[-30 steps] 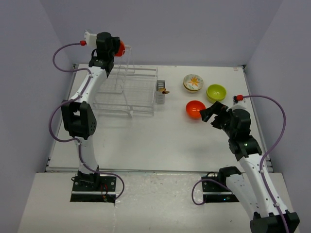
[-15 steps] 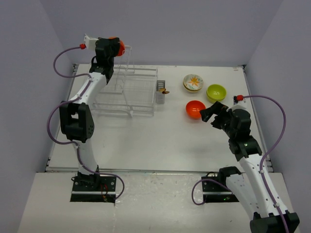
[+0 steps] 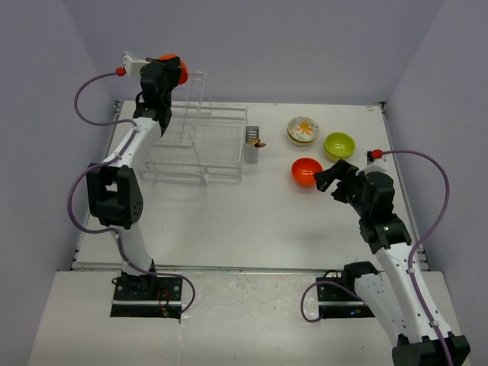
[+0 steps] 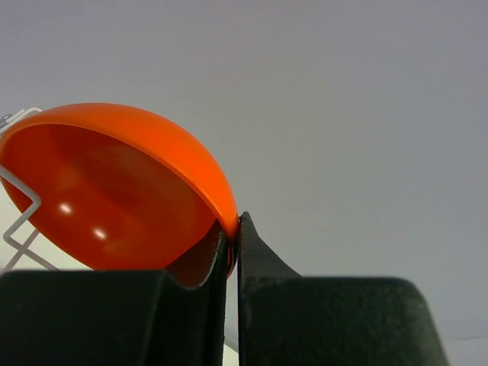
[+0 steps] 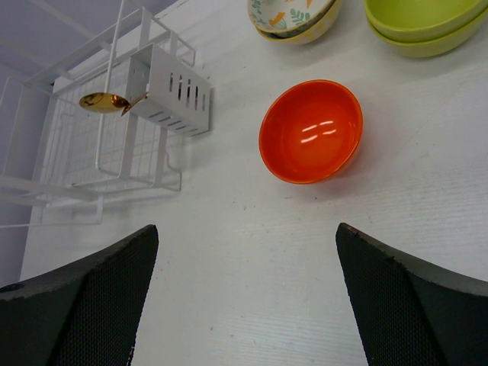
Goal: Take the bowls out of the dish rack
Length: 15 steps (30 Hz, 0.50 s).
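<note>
**A:** Lilac walls close in a white worktop (image 3: 252, 221). Where is the bowl being dealt with?

**B:** High over the far-left corner of the rack (image 3: 198, 149). The left pincer (image 4: 232, 248) is clenched on the rim of an orange bowl (image 4: 114, 183), one finger inside and one outside. The bowl hangs tilted. Whether its edge touches the rack's tall wires, I cannot tell.

**A:** How will it handle?

**B:** Light and stiff, I'd judge, and probably plastic by the gloss. It looks smooth too, so a thin pinch at the rim could let it swing or slip. A deeper bite over the rim would be safer.

**A:** And the other arm?

**B:** The right pincer (image 5: 244, 232) is released and spread wide, holding nothing. It hovers near a second orange bowl (image 5: 311, 131) that sits on the worktop. Stacked green bowls (image 5: 419, 30) and a flowered bowl (image 5: 293, 19) sit just beyond, well apart from the rack.
</note>
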### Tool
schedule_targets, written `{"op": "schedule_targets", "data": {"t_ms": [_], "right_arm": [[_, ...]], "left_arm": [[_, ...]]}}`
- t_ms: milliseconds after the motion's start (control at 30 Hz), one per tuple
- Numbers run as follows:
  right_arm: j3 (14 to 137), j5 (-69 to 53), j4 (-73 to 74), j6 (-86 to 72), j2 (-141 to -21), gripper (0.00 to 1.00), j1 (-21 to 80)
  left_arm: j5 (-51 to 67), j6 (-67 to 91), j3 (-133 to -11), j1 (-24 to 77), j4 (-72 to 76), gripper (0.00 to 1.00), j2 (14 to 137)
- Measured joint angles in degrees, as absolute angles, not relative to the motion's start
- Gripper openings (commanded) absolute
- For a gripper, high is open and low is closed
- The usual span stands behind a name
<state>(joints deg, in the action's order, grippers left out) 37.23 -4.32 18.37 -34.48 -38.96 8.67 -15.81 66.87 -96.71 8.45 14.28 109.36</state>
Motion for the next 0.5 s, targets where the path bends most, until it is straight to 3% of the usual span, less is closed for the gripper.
{"op": "schedule_targets", "data": {"t_ms": [500], "right_arm": [[37.1, -5.6, 18.2, -34.4, -39.0, 0.99, 8.7]], "left_arm": [[-4.2, 63.9, -94.0, 7.4, 24.0, 0.0, 108.9]]}}
